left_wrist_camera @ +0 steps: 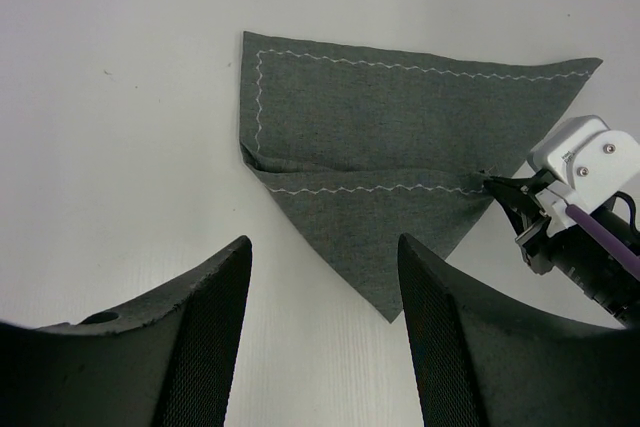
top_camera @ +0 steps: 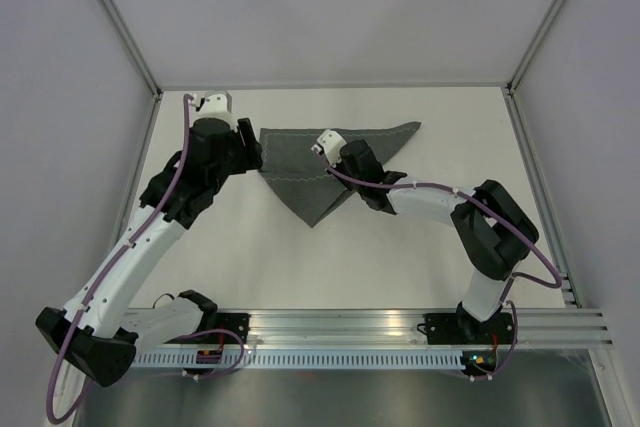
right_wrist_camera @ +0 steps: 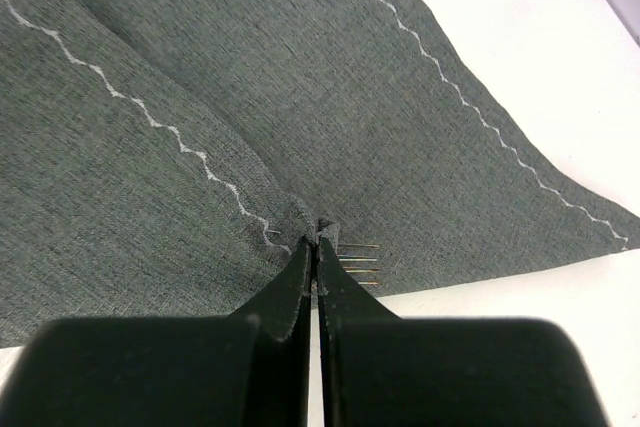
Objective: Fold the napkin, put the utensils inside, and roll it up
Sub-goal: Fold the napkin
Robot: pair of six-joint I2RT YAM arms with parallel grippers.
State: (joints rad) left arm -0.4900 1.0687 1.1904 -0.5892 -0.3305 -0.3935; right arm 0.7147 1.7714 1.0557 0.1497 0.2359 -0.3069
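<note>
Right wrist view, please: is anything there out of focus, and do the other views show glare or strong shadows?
Right wrist: the right gripper looks soft up close, the napkin weave sharp. Left wrist: even light, no glare. Top external: diffuse light, only faint shadows.

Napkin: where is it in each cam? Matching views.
Top external: napkin just above centre, beside the right wrist.
Left wrist: napkin upper centre, a triangle pointing down.
Right wrist: napkin fills most of the frame.
Shared landmark: right fingers pinching the fold where the zigzag stitching ends.
</note>
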